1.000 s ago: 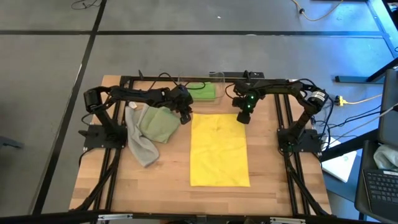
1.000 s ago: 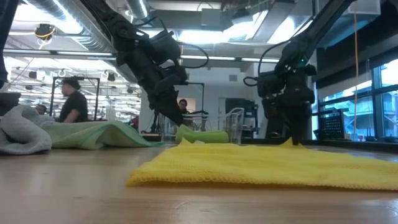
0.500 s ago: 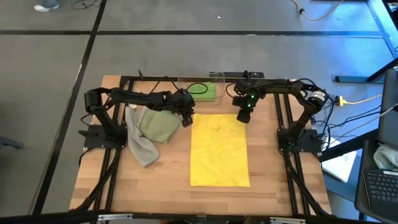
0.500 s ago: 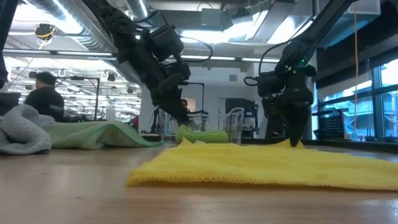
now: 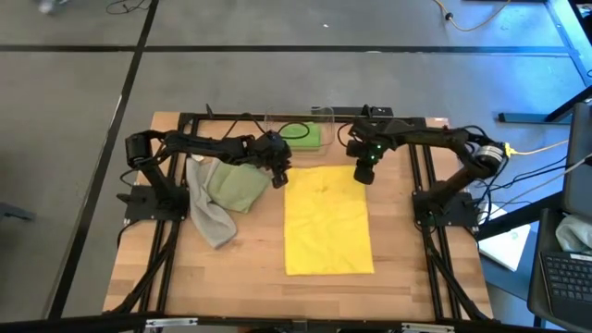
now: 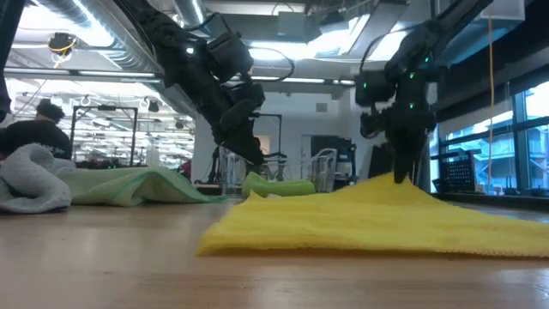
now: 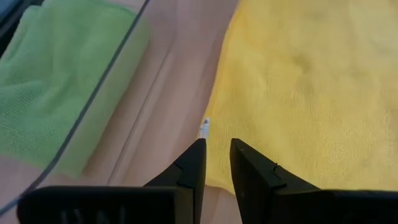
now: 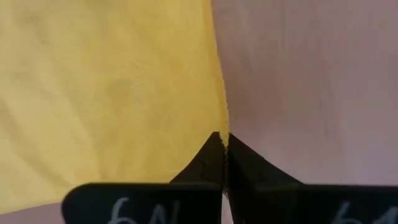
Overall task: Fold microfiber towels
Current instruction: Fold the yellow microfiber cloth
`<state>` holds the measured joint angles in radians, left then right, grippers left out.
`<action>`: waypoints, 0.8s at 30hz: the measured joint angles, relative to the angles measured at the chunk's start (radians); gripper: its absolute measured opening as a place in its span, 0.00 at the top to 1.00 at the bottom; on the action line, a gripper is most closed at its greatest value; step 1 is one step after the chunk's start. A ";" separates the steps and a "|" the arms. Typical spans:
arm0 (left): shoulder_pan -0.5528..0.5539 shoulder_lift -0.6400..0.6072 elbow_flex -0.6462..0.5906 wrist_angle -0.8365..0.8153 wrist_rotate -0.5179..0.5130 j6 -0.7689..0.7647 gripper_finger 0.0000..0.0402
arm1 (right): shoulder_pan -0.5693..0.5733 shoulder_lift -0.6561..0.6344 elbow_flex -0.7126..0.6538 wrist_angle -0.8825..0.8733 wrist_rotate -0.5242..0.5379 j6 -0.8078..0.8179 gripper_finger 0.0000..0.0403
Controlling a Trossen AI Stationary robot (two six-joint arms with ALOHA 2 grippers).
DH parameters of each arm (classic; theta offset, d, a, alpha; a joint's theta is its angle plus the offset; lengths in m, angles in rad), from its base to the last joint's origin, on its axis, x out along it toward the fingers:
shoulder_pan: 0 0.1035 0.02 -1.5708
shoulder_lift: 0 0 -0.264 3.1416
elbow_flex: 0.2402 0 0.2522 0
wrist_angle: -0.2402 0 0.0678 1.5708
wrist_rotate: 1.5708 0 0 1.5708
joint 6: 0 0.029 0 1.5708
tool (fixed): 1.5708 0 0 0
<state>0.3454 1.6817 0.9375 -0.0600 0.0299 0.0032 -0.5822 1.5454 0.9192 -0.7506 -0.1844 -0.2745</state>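
A yellow towel lies spread flat on the table's middle. My right gripper is shut on its far right corner, which stands up in a peak. My left gripper hangs just above the towel's far left corner. Its fingers stand a narrow gap apart and touch nothing. A bright green towel lies in the clear bin. A pale sage green towel and a grey towel lie crumpled at the left. My right gripper pinches the yellow towel's far right corner between its two shut fingers, coming from above and pointing steeply down. That corner is lifted off the table and the cloth slopes down from it. The remainder of the towel lies on the table.
The clear bin stands at the far edge between both arms, its wall close to my left gripper. Black frame rails run along both sides. Bare wood lies near the front. A person shows in the room behind.
My right gripper has shut on the yellow towel's far right corner and risen, drawing that corner up into a peak. The towel's near part stays flat on the table.
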 joint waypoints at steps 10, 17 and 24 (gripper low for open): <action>0.000 0.000 0.000 0.035 0.001 0.001 0.83 | 0.102 -0.104 0.001 -0.013 -0.087 0.004 0.98; 0.000 0.000 0.000 0.100 0.091 0.058 0.83 | 0.227 -0.099 0.001 -0.042 -0.038 0.008 0.99; -0.026 0.000 0.008 0.294 0.388 0.093 0.79 | 0.320 -0.099 0.001 -0.027 -0.002 0.009 0.99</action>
<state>0.3192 1.6821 0.9455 0.2344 0.4180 0.0960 -0.2625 1.4467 0.9199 -0.7771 -0.1864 -0.2653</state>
